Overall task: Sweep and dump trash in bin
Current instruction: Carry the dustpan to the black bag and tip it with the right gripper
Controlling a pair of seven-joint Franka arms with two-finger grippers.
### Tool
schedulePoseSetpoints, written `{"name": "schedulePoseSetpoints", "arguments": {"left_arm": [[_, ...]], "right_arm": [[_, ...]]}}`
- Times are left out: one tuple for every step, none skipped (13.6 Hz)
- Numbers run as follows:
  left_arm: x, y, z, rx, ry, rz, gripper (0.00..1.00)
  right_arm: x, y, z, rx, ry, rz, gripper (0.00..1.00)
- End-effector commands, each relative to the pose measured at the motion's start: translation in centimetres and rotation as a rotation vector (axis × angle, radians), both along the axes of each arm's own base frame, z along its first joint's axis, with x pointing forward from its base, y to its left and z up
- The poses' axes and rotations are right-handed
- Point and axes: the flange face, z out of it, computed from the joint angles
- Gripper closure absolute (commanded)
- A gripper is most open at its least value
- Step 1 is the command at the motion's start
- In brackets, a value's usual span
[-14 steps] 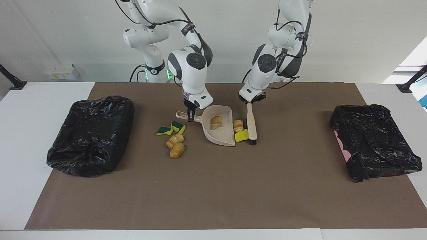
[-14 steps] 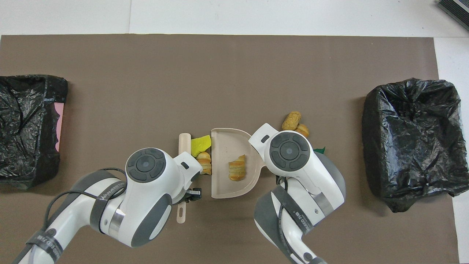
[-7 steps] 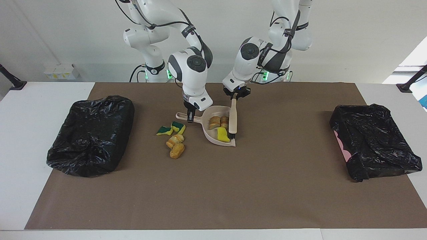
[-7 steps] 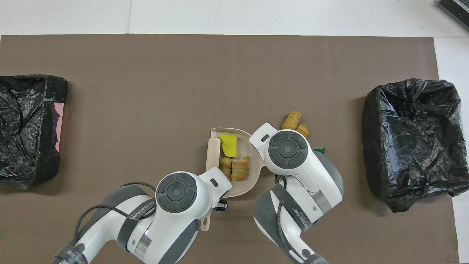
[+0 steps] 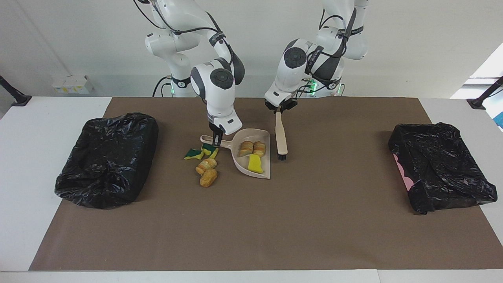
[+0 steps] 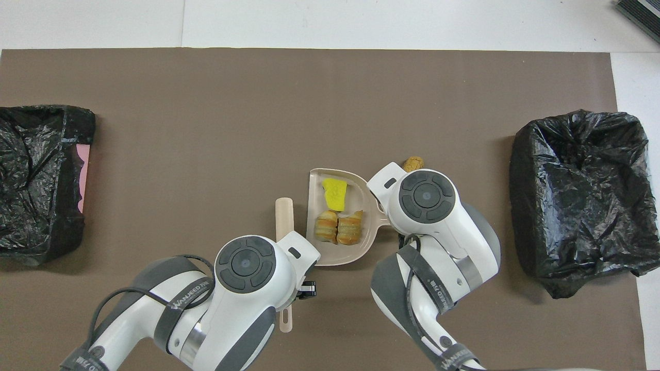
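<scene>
My right gripper (image 5: 214,140) is shut on the handle of the beige dustpan (image 5: 240,161). In the pan lie three pieces of trash: two bread chunks (image 5: 246,148) and a yellow sponge (image 5: 255,163). My left gripper (image 5: 278,111) is shut on the brush (image 5: 280,135), which hangs bristles down beside the pan's open mouth. On the mat beside the pan's handle lie two green-backed sponges (image 5: 194,153) and two bread chunks (image 5: 208,177). In the overhead view the dustpan (image 6: 335,252) and brush (image 6: 284,216) show, while the wrists hide both grippers' tips.
A bin lined with a black bag (image 5: 106,157) stands at the right arm's end of the brown mat (image 5: 251,228). A second black-bagged bin (image 5: 440,165) stands at the left arm's end. The loose scraps lie between the dustpan and the first bin.
The brush pushed a bread chunk and the yellow sponge into the dustpan, then drew back out beside its mouth. The dustpan shifted a little toward the right arm's end.
</scene>
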Motion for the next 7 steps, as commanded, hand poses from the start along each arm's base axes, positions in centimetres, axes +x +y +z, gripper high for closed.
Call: {"name": "schedulePoseSetpoints", "arguments": {"left_arm": [[-1.9, 0.4, 0.6, 0.037, -0.010, 0.047, 1.00], [-3.9, -0.2, 0.5, 0.045, -0.014, 0.039, 1.00], [-6.2, -0.6, 0.5, 0.052, -0.021, 0.031, 1.00], [-8.1, -0.6, 0.2, 0.053, -0.034, 0.034, 1.00], [-10.3, -0.8, 0.0, 0.045, -0.053, 0.032, 1.00], [-12.4, -0.6, -0.1, 0.039, -0.070, 0.034, 1.00], [-14.2, -0.6, -0.3, 0.038, -0.077, 0.012, 1.00]], "right_arm": [[0.8, -3.7, 3.0, 0.052, 0.015, 0.014, 1.00], [1.2, -5.3, 4.1, 0.086, 0.036, 0.032, 1.00], [1.5, -6.9, 5.0, 0.109, 0.049, 0.051, 1.00], [1.9, -9.0, 6.1, 0.114, 0.046, 0.057, 1.00], [2.6, -10.9, 7.4, 0.118, 0.038, 0.073, 1.00], [3.4, -13.1, 8.7, 0.121, 0.048, 0.096, 1.00], [4.1, -15.4, 9.7, 0.123, 0.057, 0.117, 1.00]]}}
